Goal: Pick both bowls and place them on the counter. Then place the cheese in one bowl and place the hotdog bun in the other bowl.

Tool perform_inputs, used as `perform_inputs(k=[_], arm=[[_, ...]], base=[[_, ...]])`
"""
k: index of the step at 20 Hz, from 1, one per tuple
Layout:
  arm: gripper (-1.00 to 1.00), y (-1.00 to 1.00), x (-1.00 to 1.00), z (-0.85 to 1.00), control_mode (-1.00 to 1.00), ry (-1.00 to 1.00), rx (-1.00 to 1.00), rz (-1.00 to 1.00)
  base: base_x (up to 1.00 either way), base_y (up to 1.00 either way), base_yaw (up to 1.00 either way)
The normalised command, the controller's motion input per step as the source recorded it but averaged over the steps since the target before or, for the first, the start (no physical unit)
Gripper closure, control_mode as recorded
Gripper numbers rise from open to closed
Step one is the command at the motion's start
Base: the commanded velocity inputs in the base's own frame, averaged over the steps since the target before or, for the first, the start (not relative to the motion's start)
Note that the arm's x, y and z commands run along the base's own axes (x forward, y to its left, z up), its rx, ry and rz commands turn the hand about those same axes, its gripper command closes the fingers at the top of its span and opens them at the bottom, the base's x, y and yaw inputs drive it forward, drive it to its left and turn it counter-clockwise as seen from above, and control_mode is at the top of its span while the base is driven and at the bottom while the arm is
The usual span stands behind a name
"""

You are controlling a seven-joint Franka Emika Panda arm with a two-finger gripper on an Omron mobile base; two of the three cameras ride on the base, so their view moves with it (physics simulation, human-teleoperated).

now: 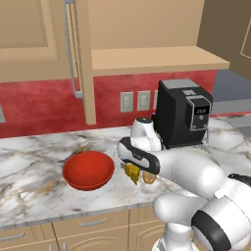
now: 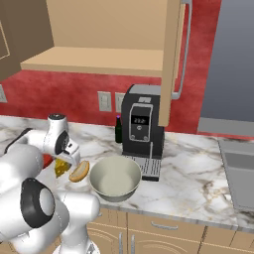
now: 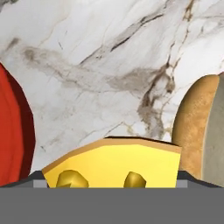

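The glossy red bowl (image 1: pixel 88 169) stands on the marble counter (image 1: pixel 34 162), and its rim shows at the left of the hand view (image 3: pixel 13 131). The grey-green bowl (image 2: pixel 115 179) with a cream inside stands on the counter in front of the coffee machine. Between the two bowls lie the yellow cheese wedge (image 1: pixel 131 172) (image 2: pixel 61 168) and, just right of it, the tan hotdog bun (image 1: pixel 150 178) (image 2: pixel 79 171) (image 3: pixel 195 127). My gripper (image 1: pixel 134 167) (image 3: pixel 113 177) is closed on the cheese (image 3: pixel 113 162), with the wedge between its fingertips (image 3: pixel 37 178).
A black coffee machine (image 1: pixel 184 112) stands against the red wall behind the bun, with a dark bottle (image 2: pixel 118 130) beside it. An open cabinet door (image 1: pixel 81 59) hangs above the counter next to a tan shelf (image 1: pixel 157 60). A sink (image 2: pixel 238 173) lies far right.
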Motion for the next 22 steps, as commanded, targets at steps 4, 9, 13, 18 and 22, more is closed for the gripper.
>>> perform_inputs(k=[4,9,13,18,22], arm=[[1.0,-0.07,-0.05,0.34,-1.0,0.0,-0.03,0.0],[1.0,-0.15,-0.06,0.34,-1.0,0.0,-0.01,0.01],[1.0,-0.09,-0.04,0.35,-1.0,0.0,-0.01,0.01],[1.0,-0.04,-0.06,0.32,-1.0,0.0,-0.01,0.01],[1.0,-0.05,-0.05,0.19,-1.0,0.0,-0.01,0.0]], base=[[0.0,0.0,0.0],[0.0,0.0,0.0],[0.0,0.0,0.0],[0.0,0.0,0.0],[0.0,0.0,0.0]])
